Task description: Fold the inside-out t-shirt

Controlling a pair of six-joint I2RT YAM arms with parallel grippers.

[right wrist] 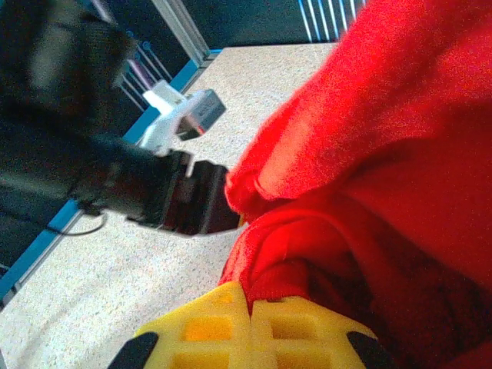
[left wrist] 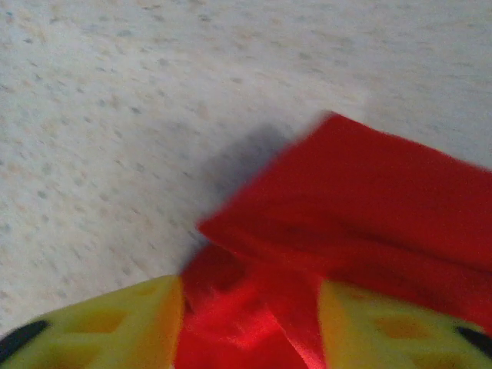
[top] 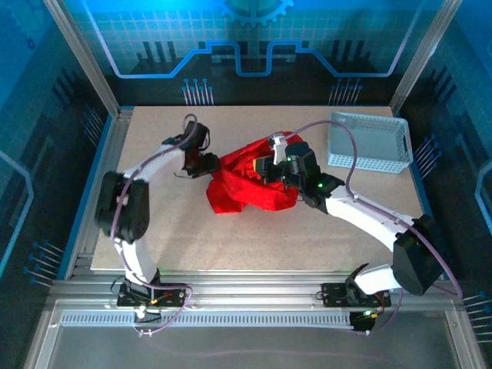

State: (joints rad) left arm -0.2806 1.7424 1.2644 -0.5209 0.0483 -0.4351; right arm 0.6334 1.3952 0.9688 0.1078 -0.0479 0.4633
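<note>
The inside-out t-shirt [top: 247,188] lies as a crumpled bright red heap near the middle of the pale speckled surface [top: 192,231], between the two arms and well apart from the pale blue mesh basket [top: 367,160], which stands at the far right corner. The left hand [top: 206,163] sits at the left edge of the heap, low over the surface. In the left wrist view its yellow fingers [left wrist: 123,330] stand clearly apart, released, with a glossy fold of red cloth lying loose in the gap between them. Beyond that fold a flatter, doubled layer of the shirt rests on the surface and throws a soft shadow to its left. The right hand [top: 275,174] is at the right side of the heap, on top of the bunched cloth. In the right wrist view its two yellow fingers [right wrist: 207,330] are clenched together, and a rolled edge of the shirt is pinched at their tips. From there the cloth rises in thick folds up the right side of that view. The dark wrist of the left arm [right wrist: 131,184] shows just beside the cloth's left edge. The shirt is not spread flat: its sleeves and neck label cannot be made out in the bundle.
</note>
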